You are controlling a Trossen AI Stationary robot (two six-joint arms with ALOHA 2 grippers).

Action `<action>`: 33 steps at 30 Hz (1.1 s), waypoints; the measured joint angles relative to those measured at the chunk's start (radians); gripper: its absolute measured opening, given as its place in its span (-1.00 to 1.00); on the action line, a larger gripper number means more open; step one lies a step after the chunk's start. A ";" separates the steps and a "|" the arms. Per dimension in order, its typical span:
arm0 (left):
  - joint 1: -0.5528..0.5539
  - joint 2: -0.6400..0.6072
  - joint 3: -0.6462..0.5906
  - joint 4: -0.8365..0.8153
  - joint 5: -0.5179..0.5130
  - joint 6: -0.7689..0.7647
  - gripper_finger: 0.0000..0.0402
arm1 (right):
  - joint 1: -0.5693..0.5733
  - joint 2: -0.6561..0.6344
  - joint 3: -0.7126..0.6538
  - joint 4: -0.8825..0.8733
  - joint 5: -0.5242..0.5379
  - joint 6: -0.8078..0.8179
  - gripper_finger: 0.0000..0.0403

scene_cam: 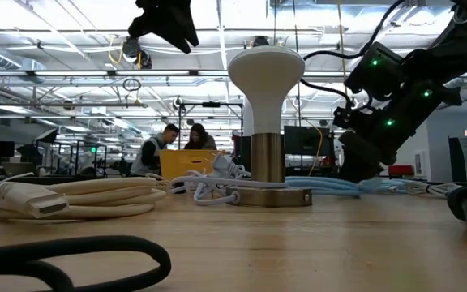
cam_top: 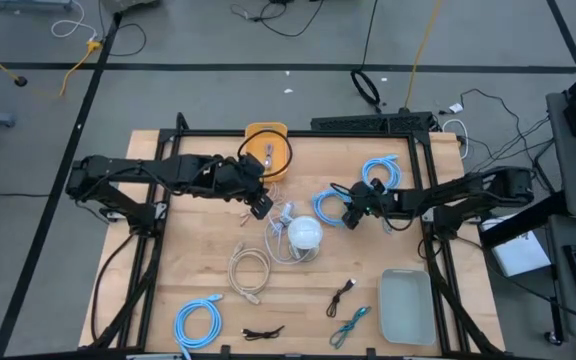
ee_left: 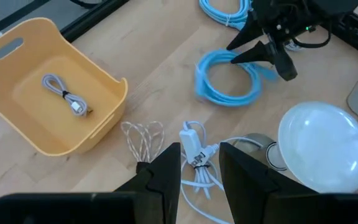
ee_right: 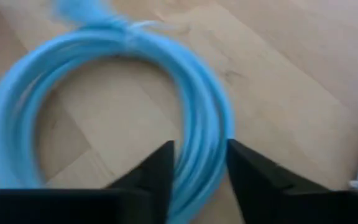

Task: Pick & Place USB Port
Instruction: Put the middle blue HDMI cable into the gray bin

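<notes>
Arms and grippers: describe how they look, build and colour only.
Both arms are dark, nearly black, jointed links with black cables running along them. The right arm carries small green indicator lights. The left gripper and right gripper each end in two dark, wedge-shaped fingers tapering to points. No readable markings show.

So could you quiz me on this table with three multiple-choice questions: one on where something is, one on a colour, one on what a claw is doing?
1. Where is the small grey cable?
A. in the yellow bin
B. in the grey tray
C. under the lamp

2. What colour is the coil at the right gripper?
A. black
B. blue
C. cream

3. The left gripper is:
A. holding the lamp
B. open above the white cable
C. inside the tray

Answers:
1 A: the small grey cable lies in the yellow bin.
2 B: the right gripper straddles the blue coil.
3 B: the left gripper is open above the white cable.
</notes>
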 joint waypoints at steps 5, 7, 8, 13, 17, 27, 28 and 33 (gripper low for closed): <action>0.000 0.000 0.000 0.000 -0.004 0.001 -0.44 | 0.003 -0.028 0.008 0.039 -0.092 -0.017 -0.93; 0.000 0.000 0.000 0.000 -0.008 0.001 -0.44 | 0.003 -0.049 0.028 0.023 -0.090 -0.013 -0.92; 0.000 0.000 0.000 0.000 -0.015 0.001 -0.44 | 0.003 -0.061 0.040 0.012 -0.089 -0.013 -0.93; 0.000 0.000 0.000 0.000 -0.032 0.003 -0.44 | 0.027 -0.151 0.110 -0.116 -0.059 -0.031 -0.97; 0.000 0.000 0.000 -0.001 -0.057 0.000 -0.44 | 0.057 -0.251 0.204 -0.286 0.029 -0.028 -0.97; 0.001 0.000 0.000 -0.011 -0.115 0.007 -0.44 | 0.184 -0.400 0.613 -1.056 0.287 0.289 -0.97; 0.001 0.000 0.000 -0.012 -0.112 0.022 -0.44 | 0.212 -0.405 0.650 -1.103 0.277 0.332 -0.98; 0.037 -0.001 -0.017 0.026 0.007 0.066 -0.44 | 0.424 -0.396 0.779 -1.198 0.216 0.537 -0.98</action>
